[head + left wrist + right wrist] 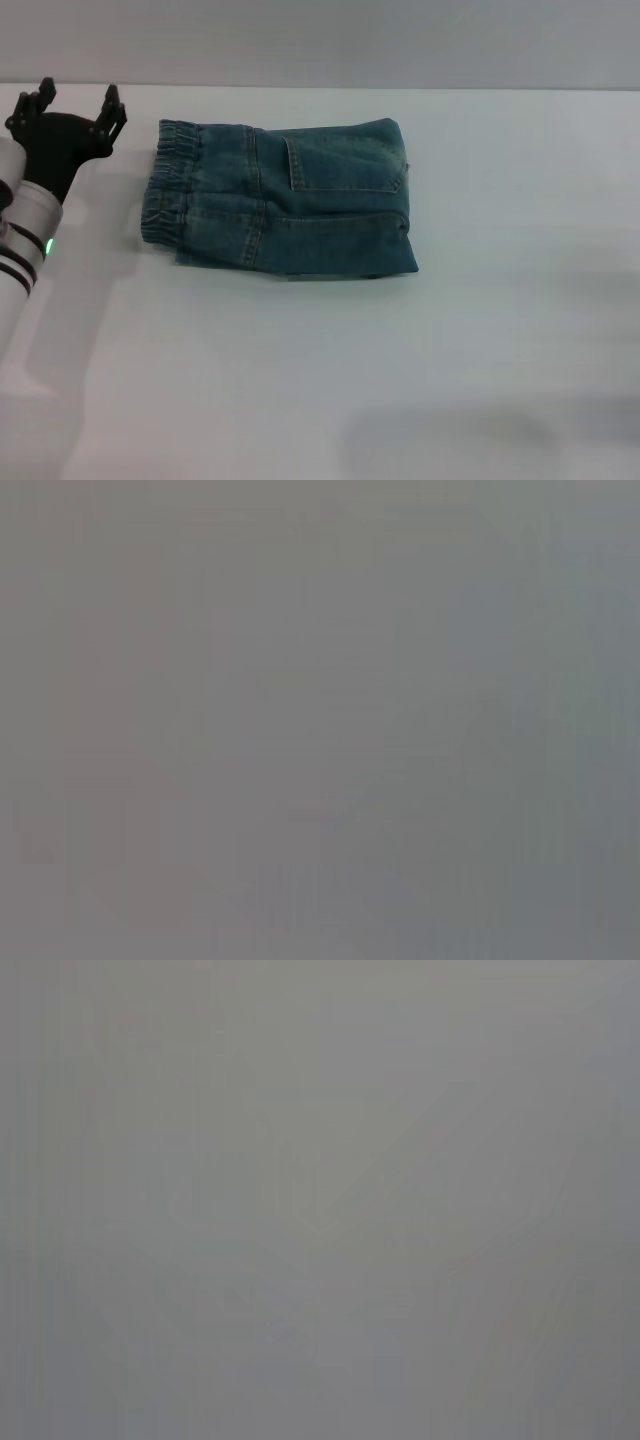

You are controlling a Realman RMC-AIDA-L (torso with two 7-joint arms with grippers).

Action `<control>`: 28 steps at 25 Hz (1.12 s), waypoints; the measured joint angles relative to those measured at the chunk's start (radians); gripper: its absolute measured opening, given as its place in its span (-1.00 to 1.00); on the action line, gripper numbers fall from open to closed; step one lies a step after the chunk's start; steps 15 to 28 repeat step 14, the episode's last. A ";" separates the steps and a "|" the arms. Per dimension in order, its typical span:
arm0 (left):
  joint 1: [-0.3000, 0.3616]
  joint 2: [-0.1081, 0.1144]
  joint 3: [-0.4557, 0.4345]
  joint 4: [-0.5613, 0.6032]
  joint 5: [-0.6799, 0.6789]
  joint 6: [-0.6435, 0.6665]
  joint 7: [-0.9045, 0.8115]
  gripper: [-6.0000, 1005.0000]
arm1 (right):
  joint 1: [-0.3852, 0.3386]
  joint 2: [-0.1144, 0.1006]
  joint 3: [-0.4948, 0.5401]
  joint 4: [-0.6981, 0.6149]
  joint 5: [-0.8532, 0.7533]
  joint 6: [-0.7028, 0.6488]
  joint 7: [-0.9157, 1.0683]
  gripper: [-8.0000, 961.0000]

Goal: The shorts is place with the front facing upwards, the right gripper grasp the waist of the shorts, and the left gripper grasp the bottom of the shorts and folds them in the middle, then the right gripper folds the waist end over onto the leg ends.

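The blue denim shorts point(300, 205) lie folded into a compact rectangle on the white table point(300, 380) in the head view. The ruffled elastic waist point(168, 185) is on top at the left end, and the right end is a smooth folded edge point(405, 215). A pocket point(345, 165) faces up. The bottom of the shorts, the leg ends, is hidden under the upper layer. My left gripper point(72, 108) hovers open, empty, at the far left rear, a short way left of the waist. The right gripper is out of view. Both wrist views show only flat grey.
The table's far edge point(400, 88) runs just behind the shorts, with a grey wall beyond. A faint shadow point(470, 435) lies on the table at the front right. The left arm point(25, 230) with its green light reaches in along the left side.
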 joint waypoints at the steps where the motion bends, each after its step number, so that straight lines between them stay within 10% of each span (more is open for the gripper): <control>1: 0.000 0.000 0.003 0.007 0.000 -0.001 -0.005 0.53 | -0.004 0.001 0.000 -0.002 0.005 -0.008 0.000 -0.25; 12: 0.013 0.000 0.046 0.014 0.003 -0.005 -0.018 0.55 | -0.005 0.002 -0.006 -0.016 0.011 -0.020 0.000 0.69; 28: 0.017 0.000 0.047 0.014 0.003 0.000 -0.018 0.55 | -0.006 0.002 -0.006 -0.016 0.011 -0.020 0.000 0.69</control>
